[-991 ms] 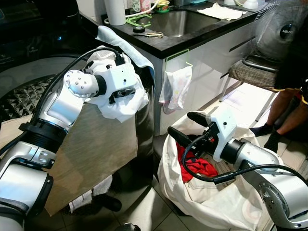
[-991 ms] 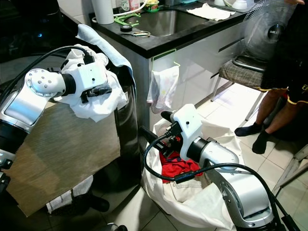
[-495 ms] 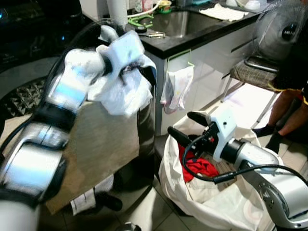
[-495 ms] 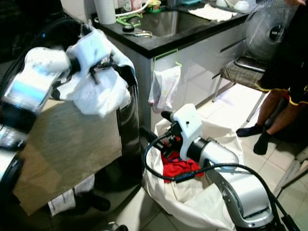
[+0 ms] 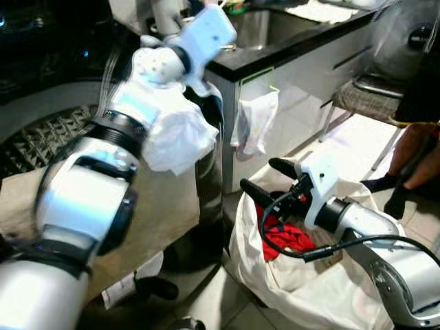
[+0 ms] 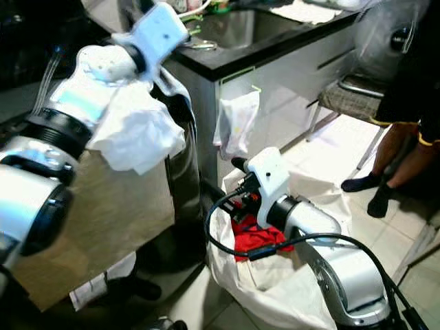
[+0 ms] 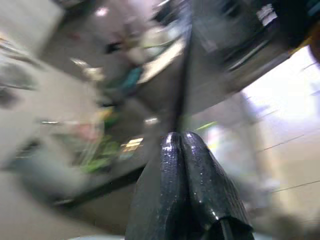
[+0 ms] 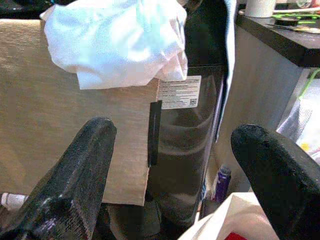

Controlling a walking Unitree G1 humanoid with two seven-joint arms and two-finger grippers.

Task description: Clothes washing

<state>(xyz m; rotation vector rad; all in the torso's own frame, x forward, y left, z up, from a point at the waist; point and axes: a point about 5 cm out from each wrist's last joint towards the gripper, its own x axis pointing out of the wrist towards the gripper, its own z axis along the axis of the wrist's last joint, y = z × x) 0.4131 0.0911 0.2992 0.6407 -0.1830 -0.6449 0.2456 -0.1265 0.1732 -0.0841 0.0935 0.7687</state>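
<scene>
Right claw (image 5: 265,180) hung wide open just above the red garment (image 5: 287,238) in the laundry bag (image 5: 316,289); left claw (image 7: 192,165) was pinched shut, white cloth (image 5: 175,137) bunched at its wrist.

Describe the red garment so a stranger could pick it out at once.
Start at the black kitchen counter and drop to the floor before it, where a big white laundry bag stands open. The red garment lies crumpled inside, just below the right gripper. It is the one bright red thing among white cloth.
</scene>
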